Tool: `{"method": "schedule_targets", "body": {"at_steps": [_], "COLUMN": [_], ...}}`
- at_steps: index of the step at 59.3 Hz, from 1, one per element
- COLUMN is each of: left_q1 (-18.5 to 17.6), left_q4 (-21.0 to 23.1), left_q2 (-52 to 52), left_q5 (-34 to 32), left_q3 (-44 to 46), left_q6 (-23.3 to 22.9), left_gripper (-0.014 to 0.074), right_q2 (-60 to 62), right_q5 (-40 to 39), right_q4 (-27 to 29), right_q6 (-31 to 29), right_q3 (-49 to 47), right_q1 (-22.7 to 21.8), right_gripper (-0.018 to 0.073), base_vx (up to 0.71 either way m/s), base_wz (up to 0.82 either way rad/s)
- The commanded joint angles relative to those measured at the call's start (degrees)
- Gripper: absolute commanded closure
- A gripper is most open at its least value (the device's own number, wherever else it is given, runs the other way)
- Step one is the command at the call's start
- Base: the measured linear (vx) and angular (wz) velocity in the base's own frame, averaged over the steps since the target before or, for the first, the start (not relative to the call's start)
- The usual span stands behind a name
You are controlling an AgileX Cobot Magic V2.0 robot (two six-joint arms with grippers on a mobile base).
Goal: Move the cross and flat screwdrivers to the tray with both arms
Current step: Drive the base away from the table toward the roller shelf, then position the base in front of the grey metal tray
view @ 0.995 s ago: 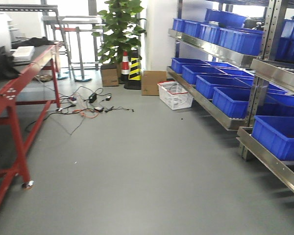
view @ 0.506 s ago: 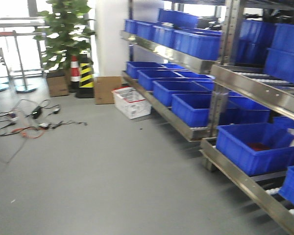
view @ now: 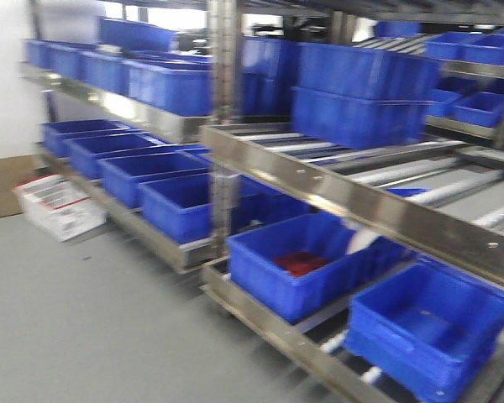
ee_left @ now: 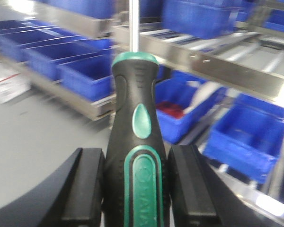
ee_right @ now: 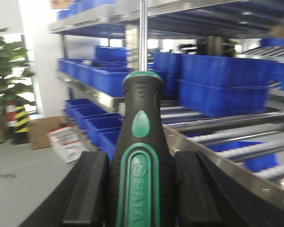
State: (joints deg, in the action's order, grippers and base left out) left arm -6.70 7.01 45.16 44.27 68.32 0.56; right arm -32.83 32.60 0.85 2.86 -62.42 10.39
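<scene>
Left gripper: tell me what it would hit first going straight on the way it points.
Probably the steel shelving, near its blue bins. The left gripper is shut on a screwdriver whose shaft aims there; nothing nearer shows, though depth is unclear.

Bright, even indoor light, washed out to white at the upper left of the front view, where motion blur smears the blue bins [view: 298,264] and steel shelving [view: 353,201]; in the wrist views the left screwdriver [ee_left: 137,156] and right screwdriver [ee_right: 142,161] look sharper than their hazy backgrounds.
</scene>
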Motion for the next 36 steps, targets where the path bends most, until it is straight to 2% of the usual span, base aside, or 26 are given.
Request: {"method": "schedule_targets", "body": {"at_steps": [1,36], "left_q1": [-0.2,-0.2], "left_q4": [0.8,0.8], "left_q2": [-0.2,-0.2], "left_q5": [-5.4,-5.4], "left_q3": [1.5,1.5], "left_q6": [0.0,0.0], "left_gripper": [0.0595,0.0595], "right_q2": [-0.4,-0.4], "right_q5": [-6.0,-6.0], "right_q4": [-0.3,-0.3], "right_q6": [-0.3,-0.3], "right_q3": [-1.6,-1.6], "right_q1": [0.0,0.0], "right_gripper": [0.0567,0.0567], "base_vx": [0.42,0.34], "base_wz": [-0.82,-0.76]}}
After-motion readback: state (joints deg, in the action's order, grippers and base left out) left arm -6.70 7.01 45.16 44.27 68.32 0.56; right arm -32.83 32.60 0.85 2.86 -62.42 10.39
